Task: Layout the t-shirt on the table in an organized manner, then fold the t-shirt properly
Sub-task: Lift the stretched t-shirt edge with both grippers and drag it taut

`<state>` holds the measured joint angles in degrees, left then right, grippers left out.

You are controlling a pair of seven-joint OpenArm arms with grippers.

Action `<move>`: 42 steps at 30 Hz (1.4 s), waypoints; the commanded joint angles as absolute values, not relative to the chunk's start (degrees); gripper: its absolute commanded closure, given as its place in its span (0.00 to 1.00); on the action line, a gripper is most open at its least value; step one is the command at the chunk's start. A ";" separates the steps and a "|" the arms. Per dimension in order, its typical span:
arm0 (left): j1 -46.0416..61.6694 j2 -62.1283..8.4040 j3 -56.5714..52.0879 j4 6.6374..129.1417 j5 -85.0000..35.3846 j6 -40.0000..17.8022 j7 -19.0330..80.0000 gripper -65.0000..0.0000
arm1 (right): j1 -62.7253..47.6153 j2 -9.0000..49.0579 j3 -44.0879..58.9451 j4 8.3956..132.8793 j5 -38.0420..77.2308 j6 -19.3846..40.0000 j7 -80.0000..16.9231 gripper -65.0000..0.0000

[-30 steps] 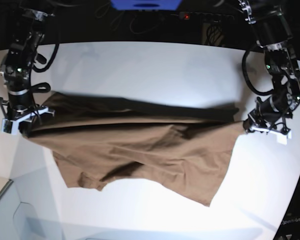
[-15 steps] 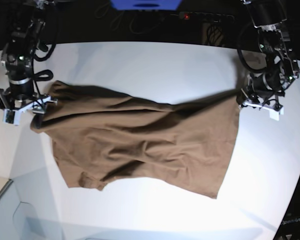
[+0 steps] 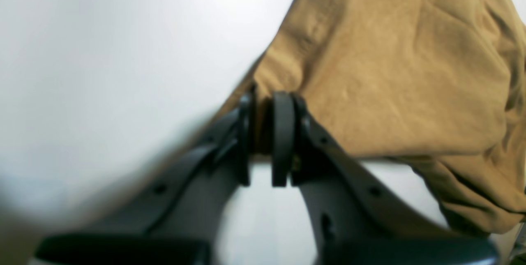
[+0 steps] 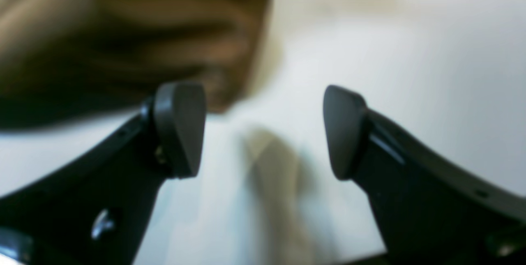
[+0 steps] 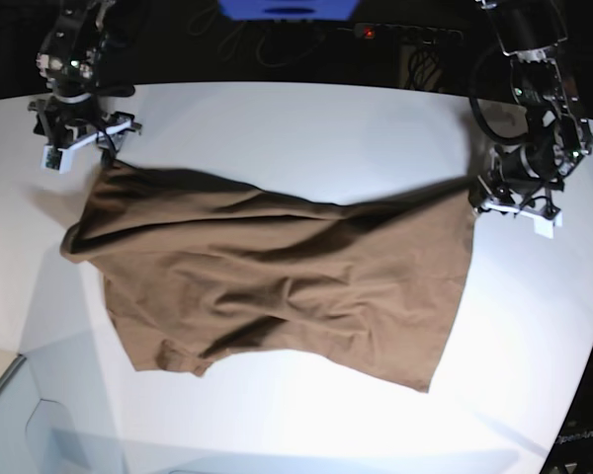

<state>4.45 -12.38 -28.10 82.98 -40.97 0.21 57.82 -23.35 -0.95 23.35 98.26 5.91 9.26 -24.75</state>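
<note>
The right gripper (image 4: 263, 131) let go within the last second, after the shirt (image 5: 277, 281) was lowered from a taut hanging span onto the table (image 5: 296, 123). A second ago both arms held the top edge stretched between them. Now the cloth lies spread across the middle of the table, wrinkled, with a ridge running from the far left corner toward the right edge. In the base view the right arm has pulled up and back to the far left corner, above the shirt's corner and not touching it as far as I can tell.

Judgement: this is the end of a layout spread, not yet the fold. The shirt is down but skewed and creased, with the near hem uneven and a small bunch at the near left. It likely needs smoothing or another tug before folding.

Right gripper: jaws wide apart and nothing between them, with the blurred brown cloth off to one side and bare table below.

Left gripper (image 3: 265, 133): jaws nearly together, clamped on a thin pinch of the shirt's edge at the right side of the spread. The wrist view shows fabric running into the narrow gap between the pads, so that corner is still held.
</note>
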 commanded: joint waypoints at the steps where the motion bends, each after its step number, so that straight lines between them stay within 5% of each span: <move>1: 4.09 -13.05 -28.44 84.09 -41.71 0.04 57.27 0.89 | -23.08 -0.48 23.43 98.51 6.20 9.54 -22.81 0.31; 6: 3.91 -13.05 -28.44 84.09 -41.71 0.04 57.10 0.89 | -22.64 -0.75 23.60 98.15 6.20 17.63 -22.81 0.31; 21: 3.74 -13.05 -28.44 84.09 -41.71 0.04 57.01 0.89 | -17.36 -0.66 23.52 91.30 6.11 17.80 -22.99 0.33; 25: 3.74 -13.05 -28.44 84.09 -41.71 0.04 57.01 0.89 | -17.36 -0.66 23.43 91.38 6.11 17.89 -22.90 0.58; 29: 3.65 -13.05 -28.44 84.18 -41.71 0.04 57.01 0.90 | -17.71 -0.66 24.22 93.67 6.11 17.89 -22.90 1.00; 33: 3.74 -13.05 -28.53 88.13 -41.71 0.04 57.19 1.00 | -19.12 -1.27 28.09 101.41 6.20 17.89 -22.81 1.00; 42: 3.74 -13.05 -28.53 103.25 -41.71 0.04 57.36 1.00 | -18.68 -1.36 29.85 115.91 6.20 17.89 -22.90 1.00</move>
<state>4.38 -12.38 -28.18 102.30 -41.15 0.01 58.11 -18.92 -1.74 29.74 114.98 5.91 18.02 -24.18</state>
